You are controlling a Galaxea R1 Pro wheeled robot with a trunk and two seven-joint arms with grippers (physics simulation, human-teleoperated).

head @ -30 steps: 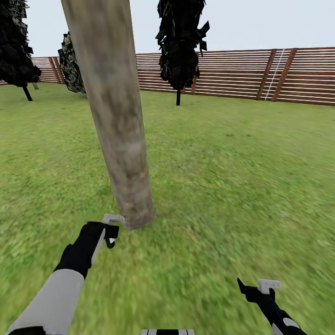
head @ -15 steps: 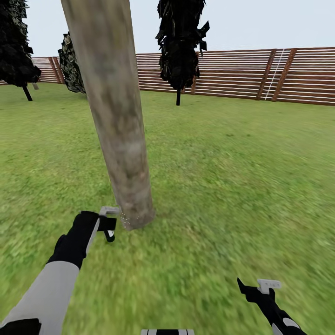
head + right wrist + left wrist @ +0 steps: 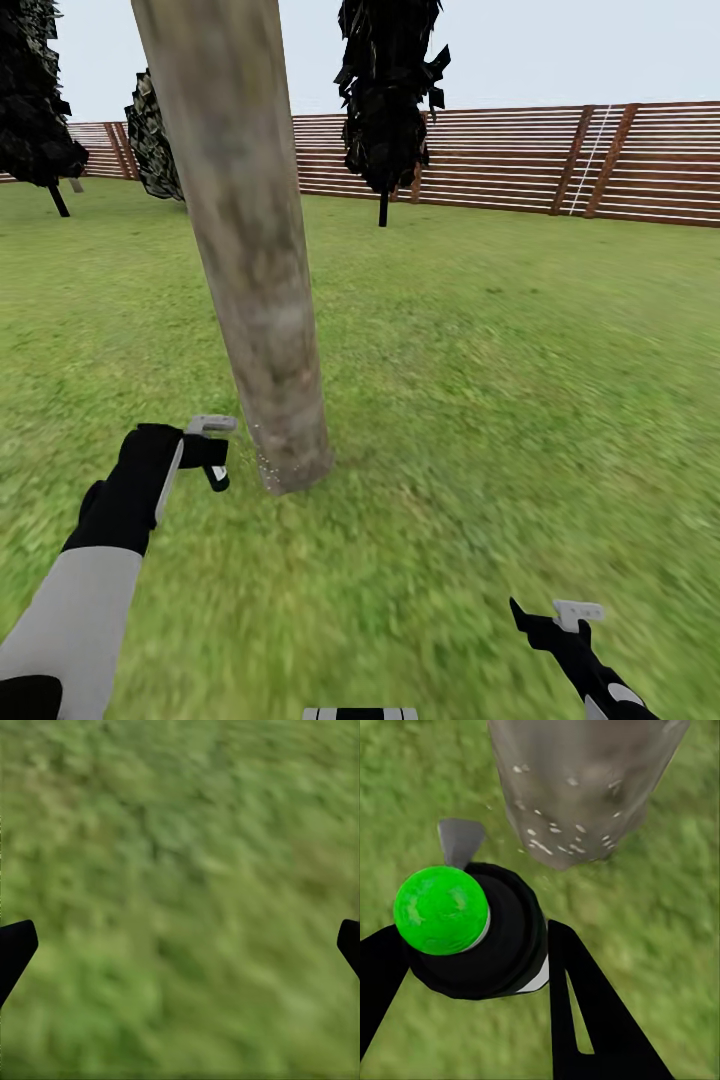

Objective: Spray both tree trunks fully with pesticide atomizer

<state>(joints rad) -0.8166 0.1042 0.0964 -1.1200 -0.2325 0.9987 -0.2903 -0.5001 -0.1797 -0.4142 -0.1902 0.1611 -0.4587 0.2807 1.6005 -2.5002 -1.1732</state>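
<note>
The left claw [image 3: 215, 462] hangs low over the lawn [image 3: 480, 400], just left of the tree trunk [image 3: 262, 300]. In the left wrist view its fingers [image 3: 585, 1012] are clamped on the pesticide atomizer [image 3: 472, 930], whose green cap [image 3: 441, 910] and grey nozzle [image 3: 460, 840] face the trunk base, which is flecked with pale droplets [image 3: 551, 844]. At near right, the right claw [image 3: 548, 618] is spread wide over grass.
</note>
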